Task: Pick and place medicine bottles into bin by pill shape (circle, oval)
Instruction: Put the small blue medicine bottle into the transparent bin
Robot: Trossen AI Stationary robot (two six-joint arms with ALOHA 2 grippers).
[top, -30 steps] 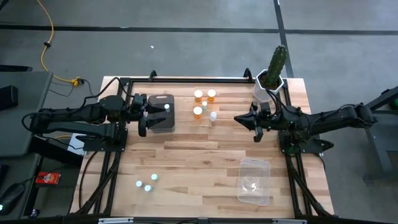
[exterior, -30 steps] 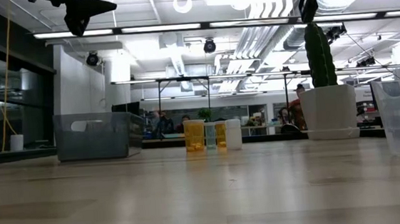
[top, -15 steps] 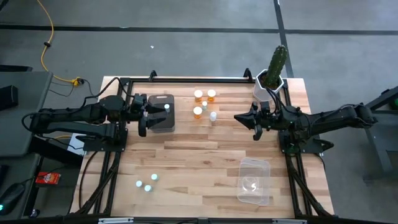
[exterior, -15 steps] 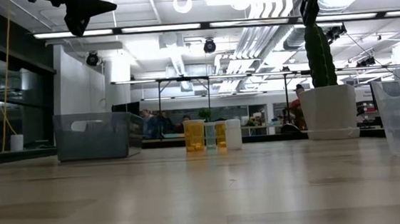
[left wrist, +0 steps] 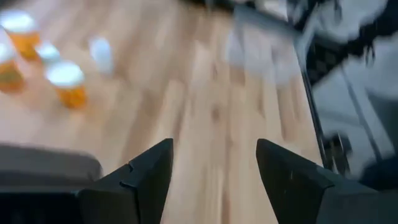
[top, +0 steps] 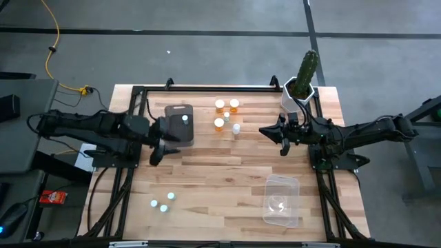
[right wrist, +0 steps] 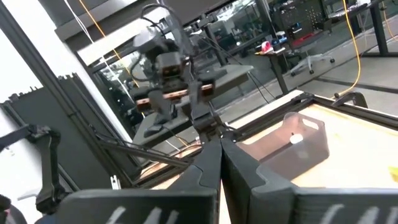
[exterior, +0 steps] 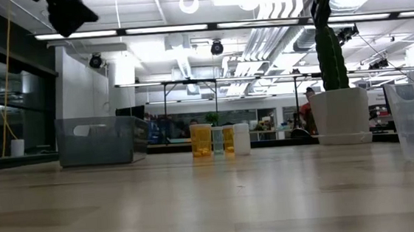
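Observation:
Orange, white-capped bottles (top: 220,106) and small pale ones (top: 236,128) stand upright in a cluster on the table at the far middle. Three pale bottles (top: 163,203) stand near the near left edge. One more bottle (top: 185,119) sits in the grey bin (top: 178,131). My left gripper (top: 165,146) hovers open and tipped down just near of that bin; in its wrist view its fingers (left wrist: 146,177) have nothing between them. My right gripper (top: 266,131) hangs shut, level, right of the cluster.
A clear bin (top: 282,201) sits at the near right. A cactus in a white pot (top: 303,79) stands at the far right corner. Bare wood lies between the cluster and the clear bin. A black frame runs along the table's far and side edges.
My left gripper has swung from beside the grey bin's left wall toward the table's near edge and tipped downward, staying open. Most of this came in the last half second. The bottles and bins have kept their places.

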